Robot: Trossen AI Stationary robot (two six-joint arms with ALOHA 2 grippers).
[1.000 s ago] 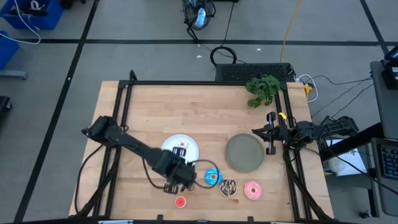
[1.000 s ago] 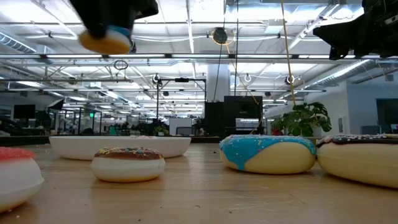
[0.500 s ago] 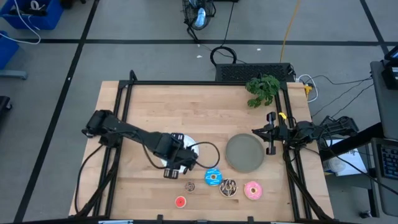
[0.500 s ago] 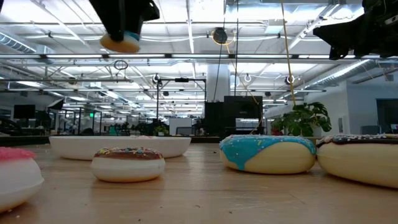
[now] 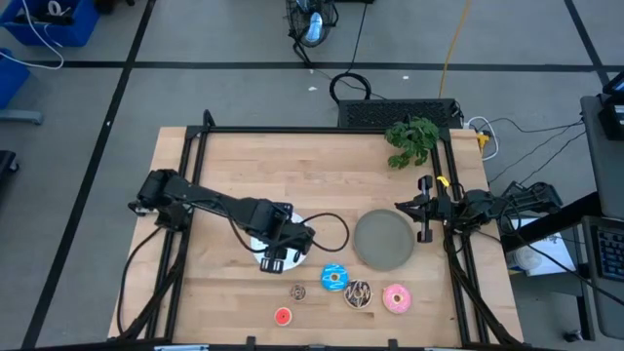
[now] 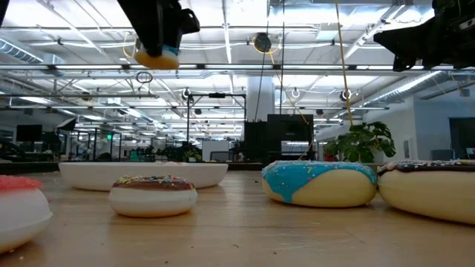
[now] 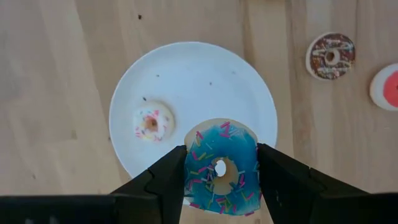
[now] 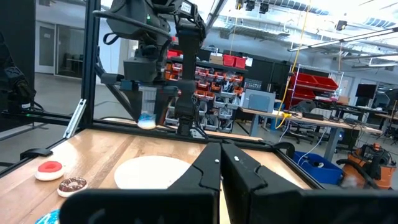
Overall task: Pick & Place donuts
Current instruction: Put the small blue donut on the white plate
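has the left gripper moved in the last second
Yes. In the high view the left gripper, holding the small blue donut, moved up-table from beside the red donut to over the white plate.

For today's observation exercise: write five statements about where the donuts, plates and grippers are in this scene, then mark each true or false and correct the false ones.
1. The left gripper holds a small blue donut above the white plate. True.
2. A small white-pink donut lies on the white plate. True.
3. The grey plate holds the pink donut. False: that donut lies on the table, and nothing shows on the grey plate.
4. The right gripper grips a donut. False: it is shut on nothing, at the table's right edge.
5. The small brown donut lies on the white plate. False: it lies on the table.
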